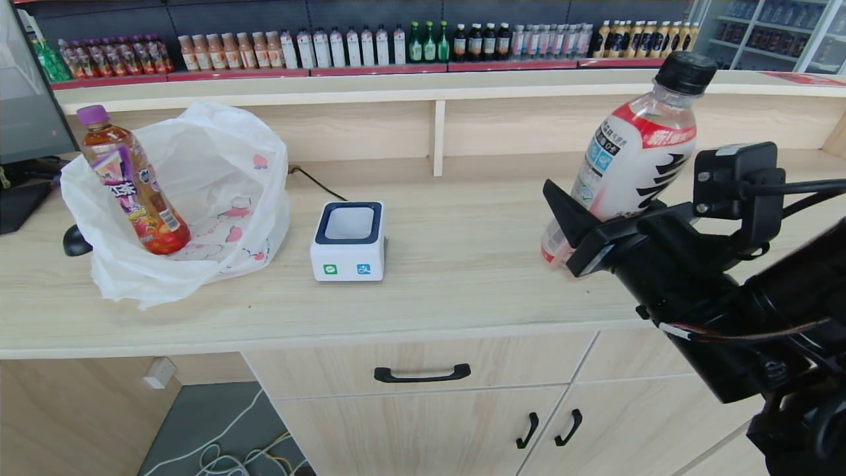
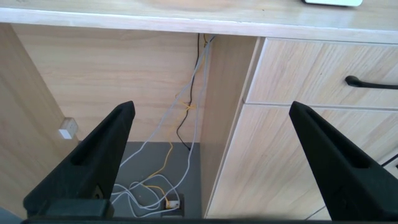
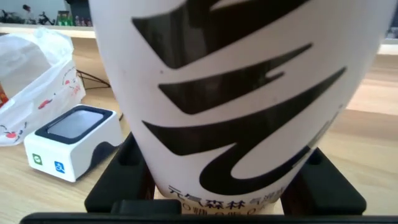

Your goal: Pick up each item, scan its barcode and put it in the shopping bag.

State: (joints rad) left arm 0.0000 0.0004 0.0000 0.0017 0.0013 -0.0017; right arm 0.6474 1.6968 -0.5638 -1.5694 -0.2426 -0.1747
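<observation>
Your right gripper (image 1: pixel 598 218) pinched the white bottle (image 1: pixel 634 158), right of the scanner (image 1: pixel 348 241) — your left gripper (image 2: pixel 211 109) stood spread wide, empty.

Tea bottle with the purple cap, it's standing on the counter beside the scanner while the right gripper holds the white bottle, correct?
Not quite. The tea bottle leans inside the shopping bag, apart from the scanner, as the head view shows. The right gripper does hold the white bottle.

Tea bottle (image 1: pixel 132 182) leans in bag (image 1: pixel 228 165), white bottle (image 1: pixel 628 158) tilted
</observation>
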